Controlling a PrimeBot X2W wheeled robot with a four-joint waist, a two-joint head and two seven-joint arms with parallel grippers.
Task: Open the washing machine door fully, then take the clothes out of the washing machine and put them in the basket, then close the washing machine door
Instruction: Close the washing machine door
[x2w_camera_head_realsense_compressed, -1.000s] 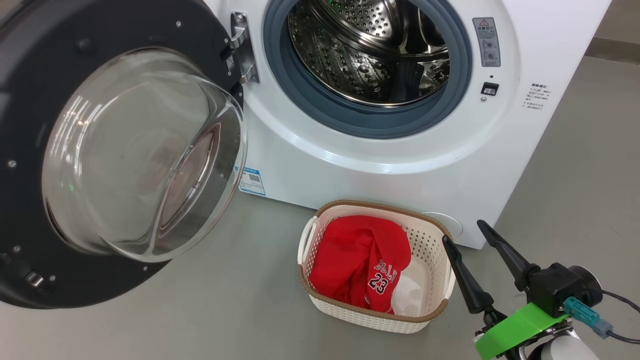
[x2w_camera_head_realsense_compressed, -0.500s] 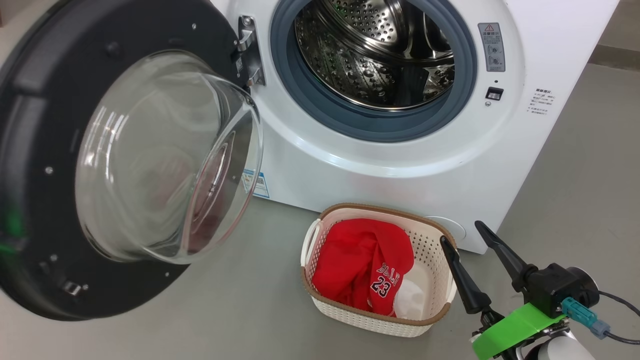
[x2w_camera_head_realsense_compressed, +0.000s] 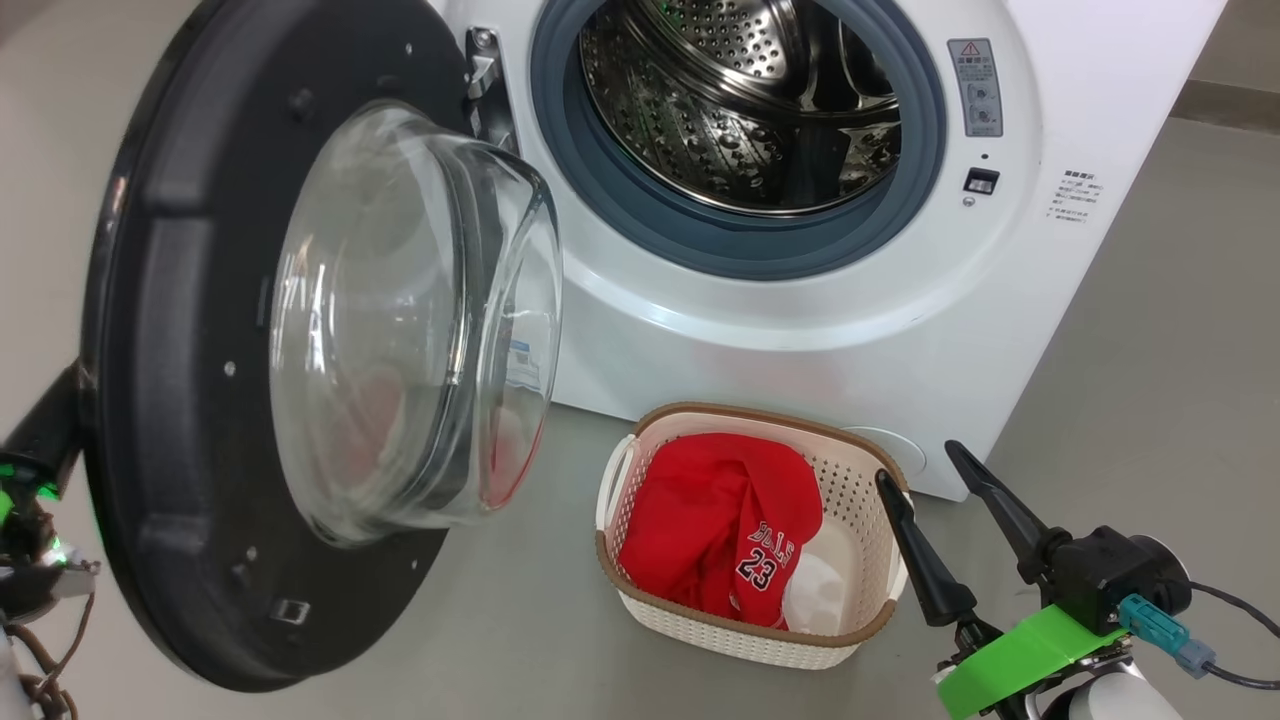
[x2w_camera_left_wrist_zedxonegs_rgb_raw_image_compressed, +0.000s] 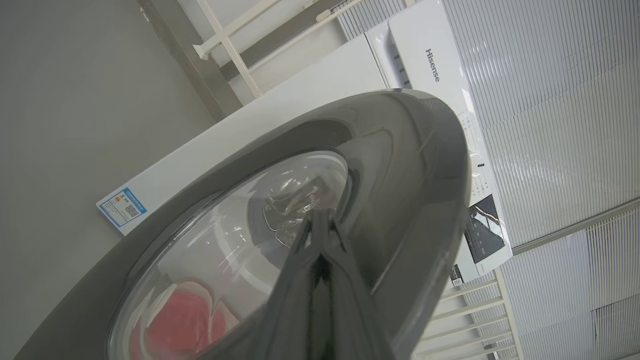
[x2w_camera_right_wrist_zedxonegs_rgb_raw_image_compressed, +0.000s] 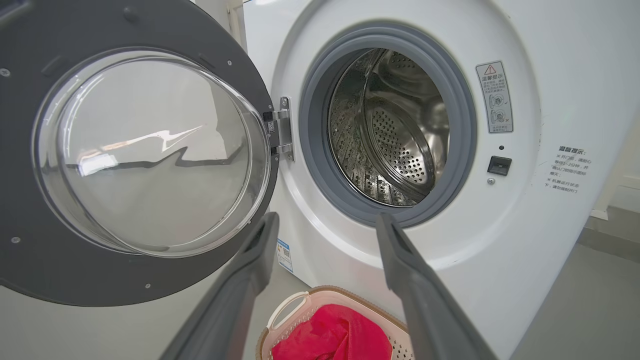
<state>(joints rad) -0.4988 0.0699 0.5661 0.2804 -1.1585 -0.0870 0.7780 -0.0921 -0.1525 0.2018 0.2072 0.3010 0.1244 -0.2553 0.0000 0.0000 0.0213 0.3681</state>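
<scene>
Bright even light; glare streaks on washing machine door (x2w_camera_right_wrist_zedxonegs_rgb_raw_image_compressed: 135, 150); wrist views bowed at edges.

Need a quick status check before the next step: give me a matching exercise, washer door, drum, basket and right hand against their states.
Things:
1. round black-rimmed glass washing machine door
2. perforated steel drum
3. cream perforated plastic basket
4. right hand

States:
A. fingers spread apart
B. holds a red jersey
C. standing open on its hinge
D. no clothes visible inside

Pairs: 1-C, 2-D, 3-B, 4-A
</scene>
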